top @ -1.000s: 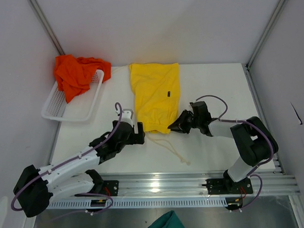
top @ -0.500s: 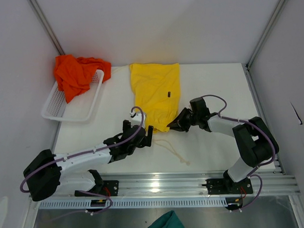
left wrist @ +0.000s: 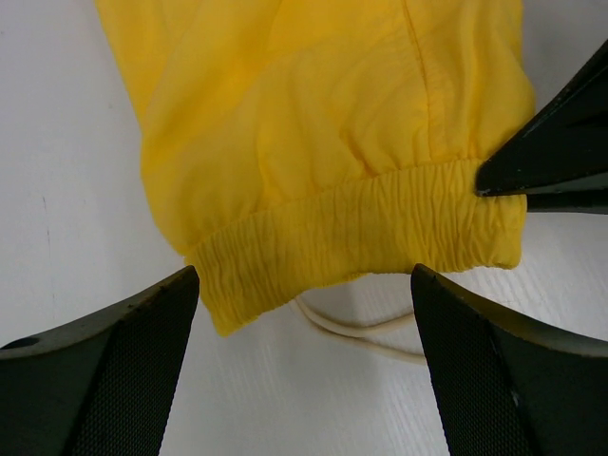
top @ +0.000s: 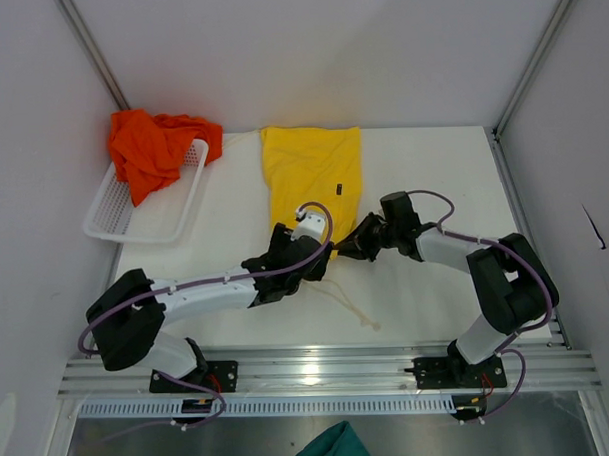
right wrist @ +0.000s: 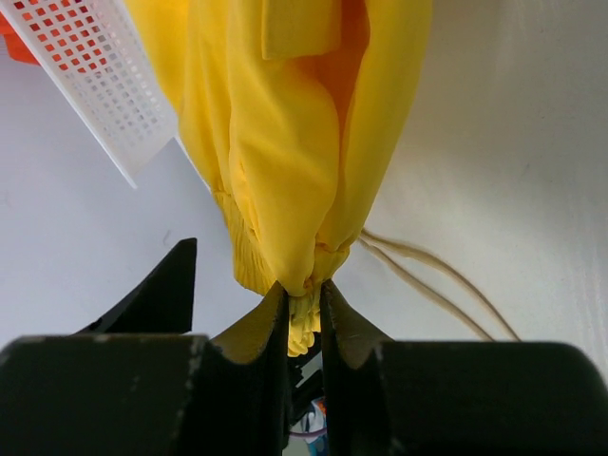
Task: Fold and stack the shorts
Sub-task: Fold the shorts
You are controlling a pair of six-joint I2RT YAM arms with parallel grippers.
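The yellow shorts (top: pixel 313 178) lie lengthwise on the white table, with the elastic waistband (left wrist: pixel 351 237) nearest the arms. White drawstrings (top: pixel 349 301) trail from it toward the front edge. My right gripper (right wrist: pixel 304 285) is shut on the waistband's right corner, bunching the fabric (right wrist: pixel 275 142). My left gripper (left wrist: pixel 304 285) is open just in front of the waistband's left corner, one finger either side, nothing between them. In the top view the two grippers (top: pixel 319 258) (top: pixel 343 252) sit close together. The orange-red shorts (top: pixel 147 148) lie crumpled in the basket at the back left.
A white perforated basket (top: pixel 134 219) stands at the left edge of the table, also seen in the right wrist view (right wrist: pixel 95 76). A teal cloth (top: pixel 332 447) lies below the front rail. Grey walls enclose the table on three sides.
My left arm has swung right and forward, from left of the shorts to the waistband's left corner, staying open. The right gripper has kept its hold and barely moved.
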